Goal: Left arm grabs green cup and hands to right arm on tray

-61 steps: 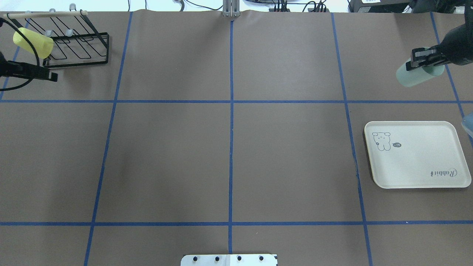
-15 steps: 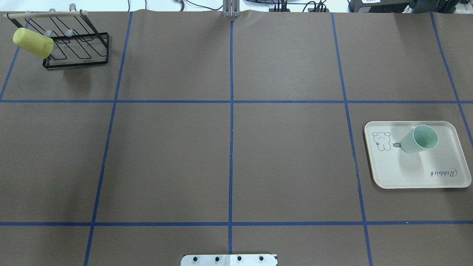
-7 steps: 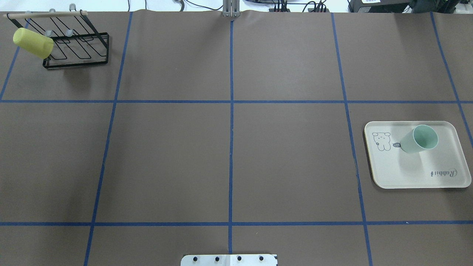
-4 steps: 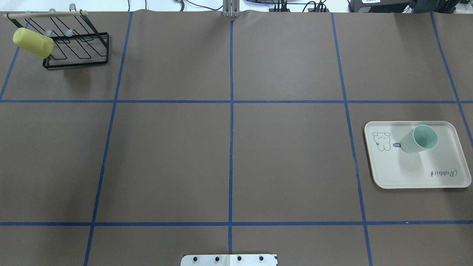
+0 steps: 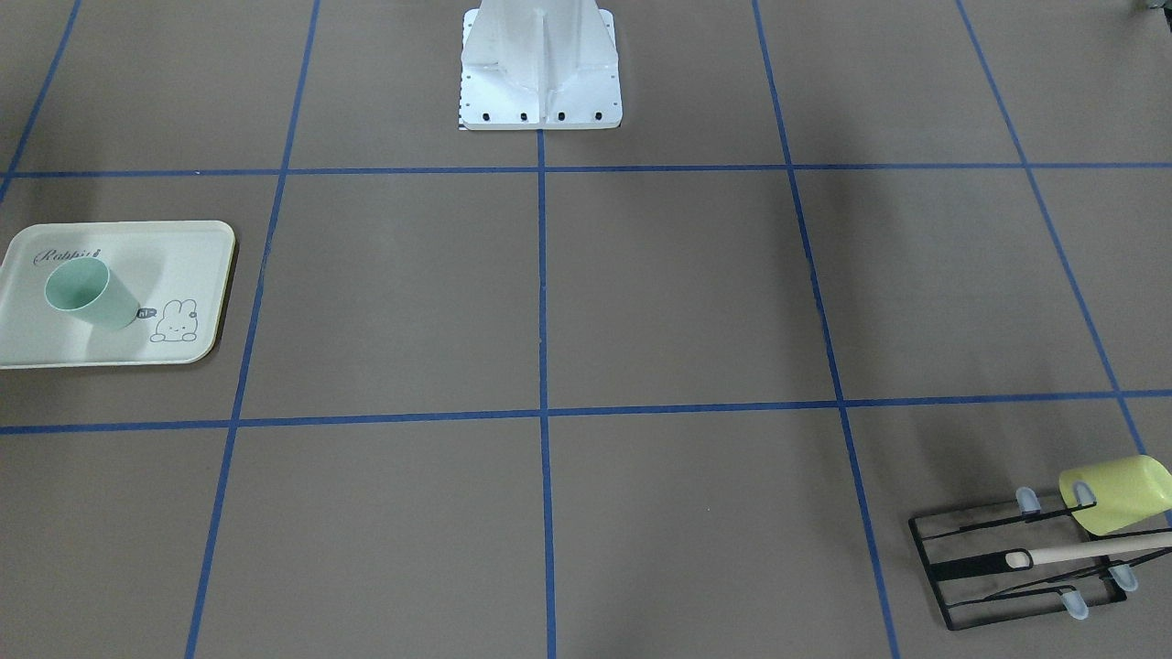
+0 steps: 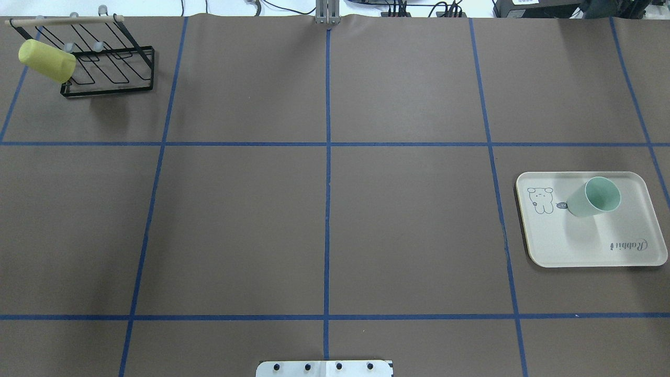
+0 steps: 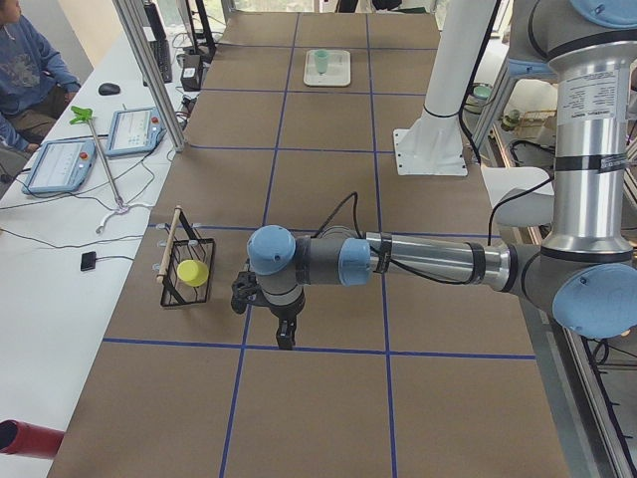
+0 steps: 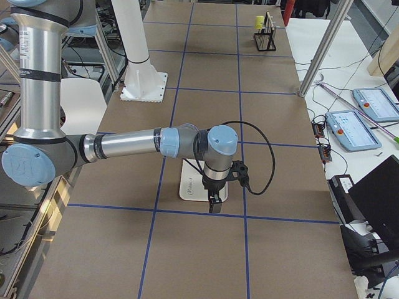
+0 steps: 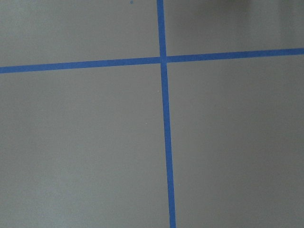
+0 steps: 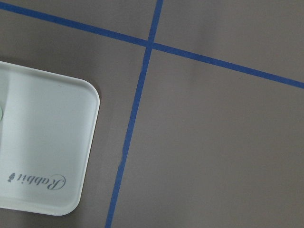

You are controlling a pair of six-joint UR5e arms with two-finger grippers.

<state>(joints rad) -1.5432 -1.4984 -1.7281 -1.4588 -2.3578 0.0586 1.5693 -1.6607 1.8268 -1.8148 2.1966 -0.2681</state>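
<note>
The pale mint-green cup [image 6: 591,198] stands upright, mouth up, on the cream "Rabbit" tray [image 6: 591,246] at the table's right side. It also shows in the front view [image 5: 87,293] on the tray [image 5: 183,247]. No gripper touches it. My left gripper [image 7: 284,334] shows only in the exterior left view, hanging over bare table near the rack; I cannot tell if it is open. My right gripper [image 8: 213,204] shows only in the exterior right view, beside the tray [image 8: 190,187]; I cannot tell its state either. The right wrist view shows the tray's corner [image 10: 42,142].
A black wire rack [image 6: 107,68] stands at the far left corner with a yellow-green cup [image 6: 46,60] hung on it. The robot's white base [image 5: 540,73] is at mid-table. Operator desks with tablets [image 7: 60,159] lie beyond the far edge.
Earlier the right gripper held the green cup in the air; now it stands on the tray and both arms are out of the overhead view. Both grippers have moved since then.
</note>
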